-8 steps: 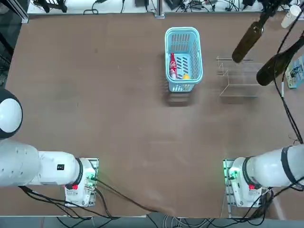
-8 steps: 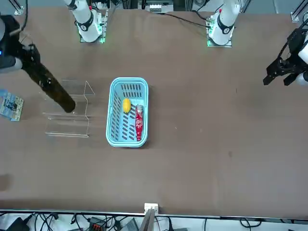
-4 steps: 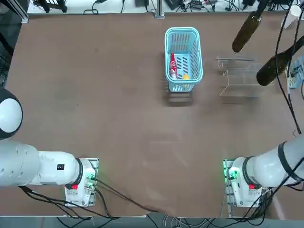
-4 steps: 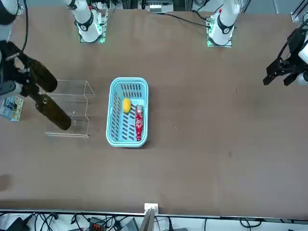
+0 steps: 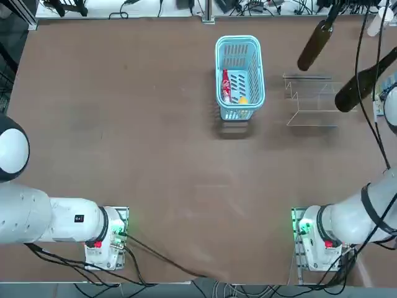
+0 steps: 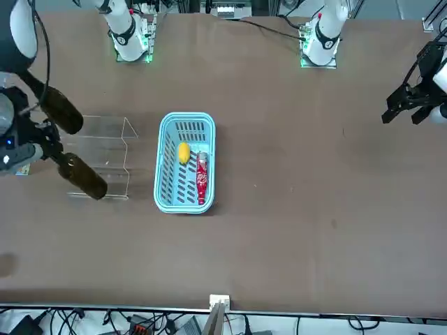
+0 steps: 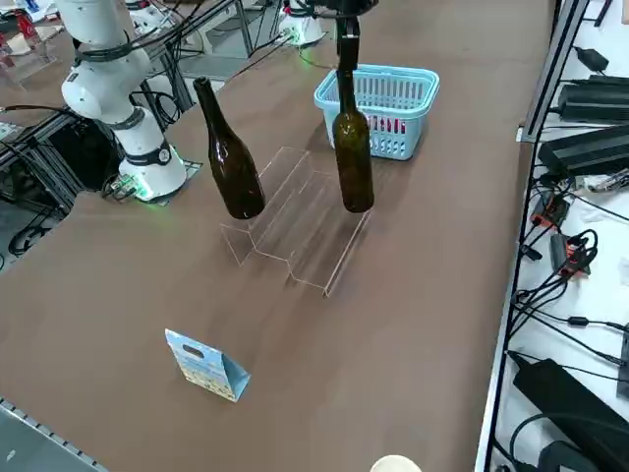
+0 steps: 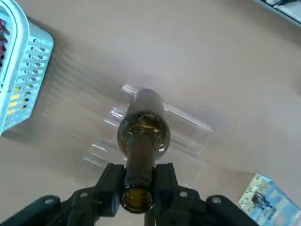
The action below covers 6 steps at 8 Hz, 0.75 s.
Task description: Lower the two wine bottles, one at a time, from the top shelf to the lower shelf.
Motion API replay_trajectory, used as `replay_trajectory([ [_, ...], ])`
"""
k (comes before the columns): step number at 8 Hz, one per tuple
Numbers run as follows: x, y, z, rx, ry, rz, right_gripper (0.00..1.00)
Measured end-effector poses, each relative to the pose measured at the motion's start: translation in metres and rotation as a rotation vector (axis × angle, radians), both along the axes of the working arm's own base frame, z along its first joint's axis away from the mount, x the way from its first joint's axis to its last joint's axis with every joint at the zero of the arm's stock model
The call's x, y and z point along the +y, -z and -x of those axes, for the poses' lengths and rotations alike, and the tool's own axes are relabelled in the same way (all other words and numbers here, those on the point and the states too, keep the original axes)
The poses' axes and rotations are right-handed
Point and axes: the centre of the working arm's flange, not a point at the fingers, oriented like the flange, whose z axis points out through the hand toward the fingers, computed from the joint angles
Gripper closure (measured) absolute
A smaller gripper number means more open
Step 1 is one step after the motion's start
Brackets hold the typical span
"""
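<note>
Red bottle (image 6: 202, 179) inside blue basket (image 6: 161, 169)

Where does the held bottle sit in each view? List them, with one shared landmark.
Top: upper right, left of the other bottle.
Front: left side, the held bottle nearer the camera than the other bottle.
Right side: upper middle, overlapping the basket.
Right wrist: its neck between the right gripper's fingers.
Landmark: basket, in all four.

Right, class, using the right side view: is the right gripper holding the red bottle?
No, the right gripper has a dark wine bottle by its neck.
</note>
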Motion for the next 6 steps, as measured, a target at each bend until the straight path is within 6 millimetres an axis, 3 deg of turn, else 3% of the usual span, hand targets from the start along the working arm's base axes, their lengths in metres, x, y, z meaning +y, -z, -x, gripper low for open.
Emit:
replay_trajectory([
  [6,-0.001,0.044,0.001,0.066,0.006,0.0,0.62],
])
